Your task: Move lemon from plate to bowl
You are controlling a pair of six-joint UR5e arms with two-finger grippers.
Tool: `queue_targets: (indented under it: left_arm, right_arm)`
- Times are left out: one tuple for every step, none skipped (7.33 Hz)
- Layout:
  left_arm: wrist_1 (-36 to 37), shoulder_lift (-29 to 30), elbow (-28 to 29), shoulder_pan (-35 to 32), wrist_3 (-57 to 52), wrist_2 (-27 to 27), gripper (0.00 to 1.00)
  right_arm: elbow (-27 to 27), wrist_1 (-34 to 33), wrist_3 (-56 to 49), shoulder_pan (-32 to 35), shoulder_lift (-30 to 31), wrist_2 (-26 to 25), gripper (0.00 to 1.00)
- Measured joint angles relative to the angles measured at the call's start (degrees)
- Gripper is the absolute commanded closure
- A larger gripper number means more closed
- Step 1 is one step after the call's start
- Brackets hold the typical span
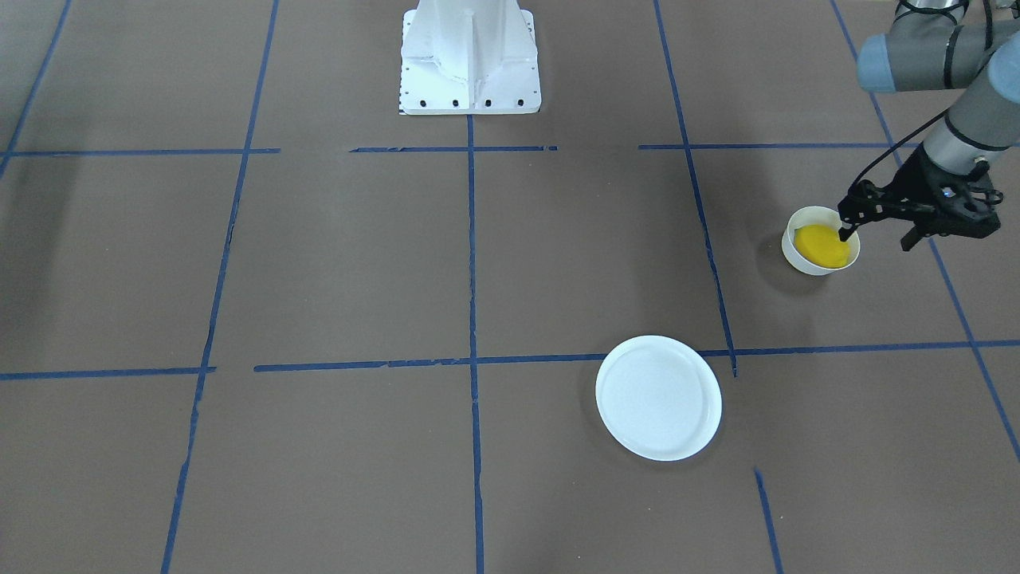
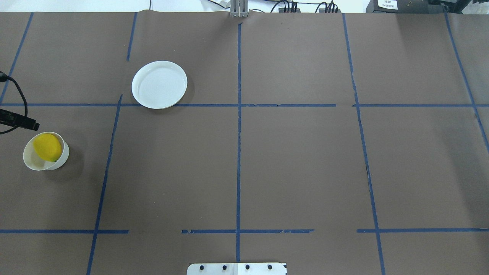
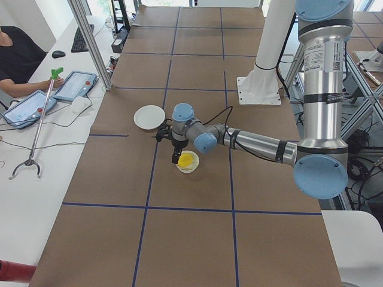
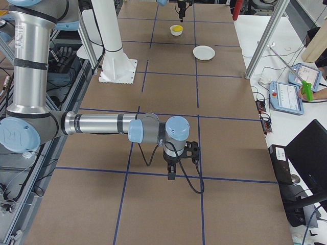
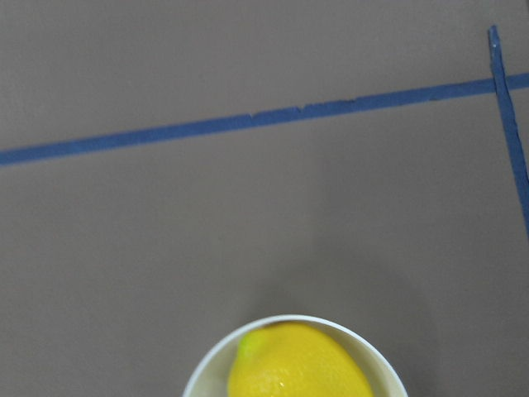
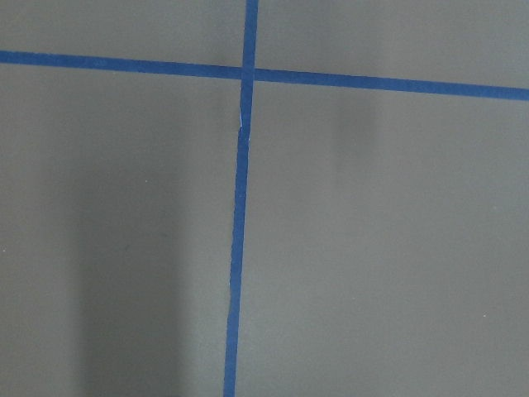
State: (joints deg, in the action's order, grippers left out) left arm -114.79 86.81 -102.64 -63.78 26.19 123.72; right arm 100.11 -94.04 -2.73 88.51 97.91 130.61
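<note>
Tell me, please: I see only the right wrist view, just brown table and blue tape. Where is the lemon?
Observer: The lemon lies inside the bowl.
Operator: Is anything on the plate?
Observer: No, the plate is bare.
Operator: Does the left tool hold the lemon?
Observer: No, the left tool is open, close by the bowl.
</note>
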Motion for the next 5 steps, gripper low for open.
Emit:
queue_targets:
  left_arm:
    - [4.4, 1.1, 0.3, -5.9, -7.6, 3.1, 0.0]
    - [9.0, 1.8, 0.9, -11.7, -14.9, 6.3, 0.0]
    - [13.2, 2.1, 2.2, -16.6, -21.0, 8.6, 0.0]
    - [16.6, 2.0, 4.2, -20.3, -25.8, 9.6, 0.0]
    - [18.7, 1.6, 5.8, -22.4, -29.0, 10.0, 0.0]
  right_arm:
    - [0.0, 0.0, 0.0, 0.0, 0.0, 0.0, 0.0]
    - [0.0, 0.0, 0.0, 0.0, 0.0, 0.0, 0.0]
    - [0.0, 0.0, 0.0, 0.0, 0.0, 0.0, 0.0]
    - [0.0, 0.0, 0.0, 0.0, 0.0, 0.0, 0.0]
    - [0.0, 0.0, 0.0, 0.0, 0.0, 0.0, 0.0]
